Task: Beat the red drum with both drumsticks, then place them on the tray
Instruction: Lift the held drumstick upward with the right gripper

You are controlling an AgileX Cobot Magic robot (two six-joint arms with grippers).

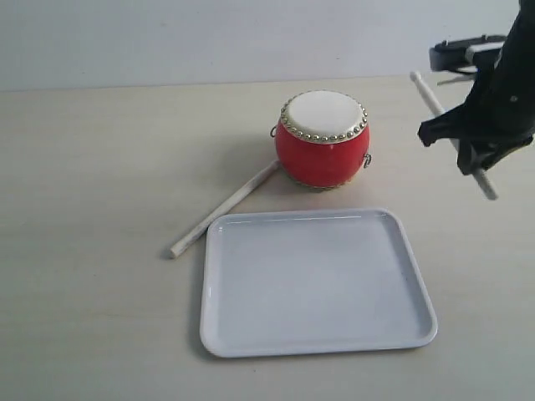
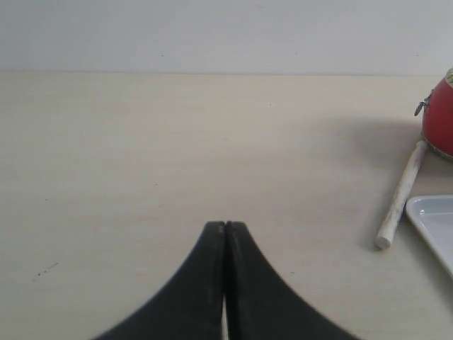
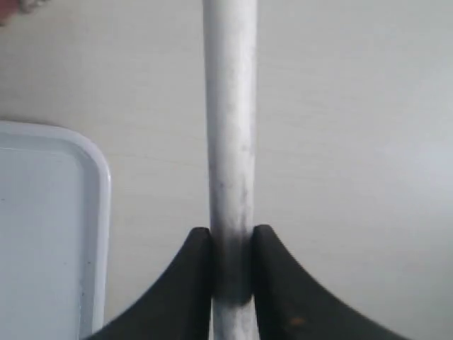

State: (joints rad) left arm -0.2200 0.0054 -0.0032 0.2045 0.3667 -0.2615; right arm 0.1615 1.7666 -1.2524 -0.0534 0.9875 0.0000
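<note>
Here, the right fingers (image 3: pixel 279 290) are clamped on one drumstick (image 3: pixel 230 127), holding it at a slant to the right of the red drum (image 1: pixel 322 146) and apart from it. The left fingers (image 2: pixel 202 283) are pressed together with nothing between them, well above the counter (image 1: pixel 100 150). The other drumstick (image 1: pixel 221 209) lies flat, one end at the drum's base, the other just beside the tray (image 1: pixel 209 284), which sits just in front of the drum.

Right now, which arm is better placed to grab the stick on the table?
Left: the left end effector is empty, the pale wooden stick lies on its half; the right end effector grips another stick.
</note>
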